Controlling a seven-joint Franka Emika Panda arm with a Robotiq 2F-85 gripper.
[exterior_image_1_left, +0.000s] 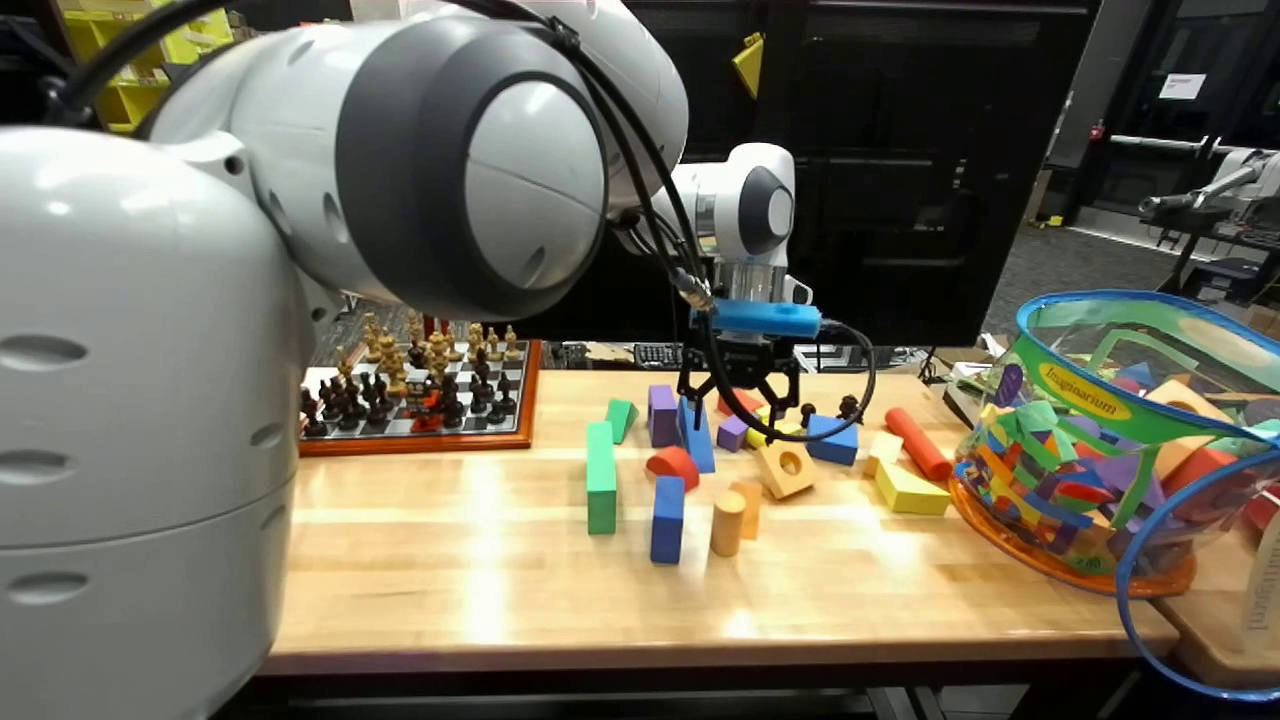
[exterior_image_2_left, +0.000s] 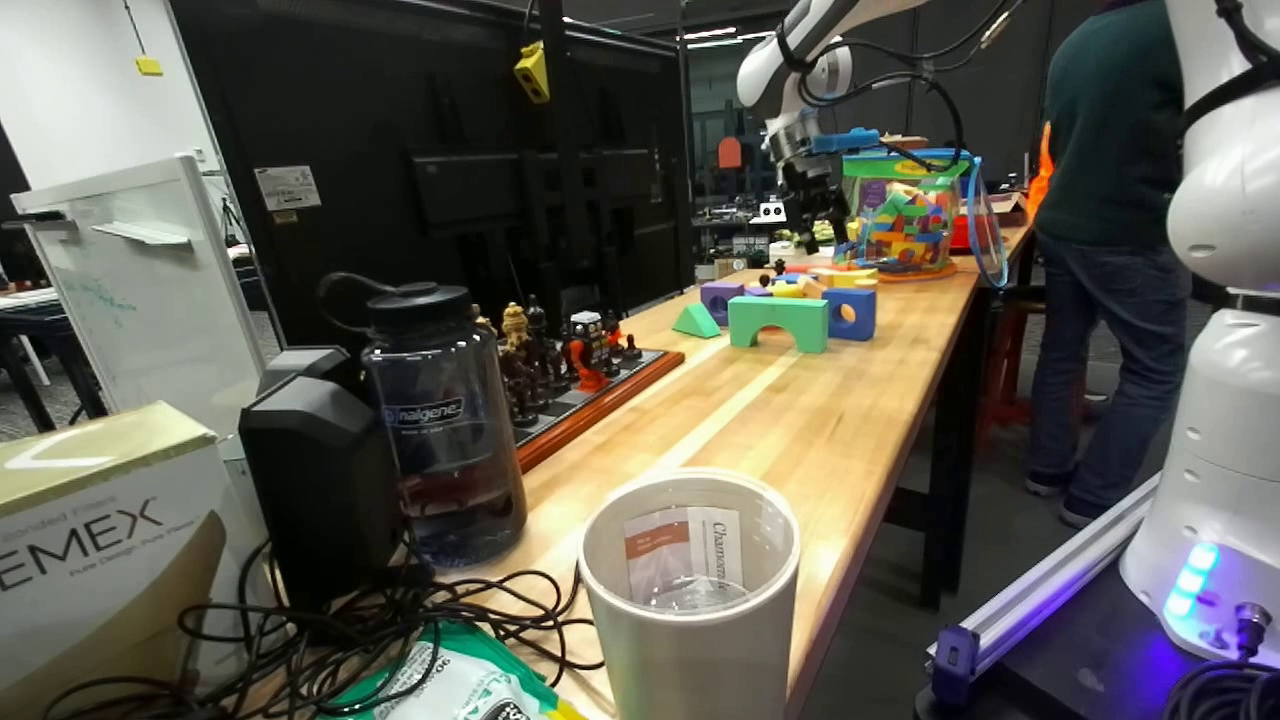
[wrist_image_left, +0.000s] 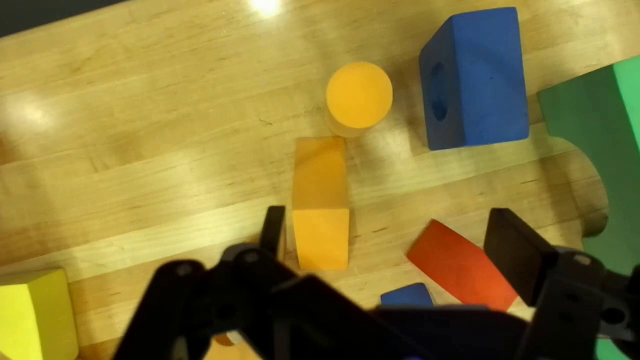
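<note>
Jaws stand wide on the gripper (wrist_image_left: 392, 240), which hangs above the table (exterior_image_1_left: 420, 560). In the wrist view an orange block (wrist_image_left: 321, 220) shows below, between the jaws, close to one, with a red block (wrist_image_left: 457, 265) near the other. Just beside the orange block a cylinder (wrist_image_left: 360, 97) stands upright; past it come a blue block (wrist_image_left: 492, 80) and a green arch (wrist_image_left: 595, 130). A yellow block (wrist_image_left: 37, 315) lies well apart from these. Farther out, in an exterior view, a chessboard (exterior_image_1_left: 526, 395) and a clear tub (exterior_image_1_left: 1085, 392) flank them.
</note>
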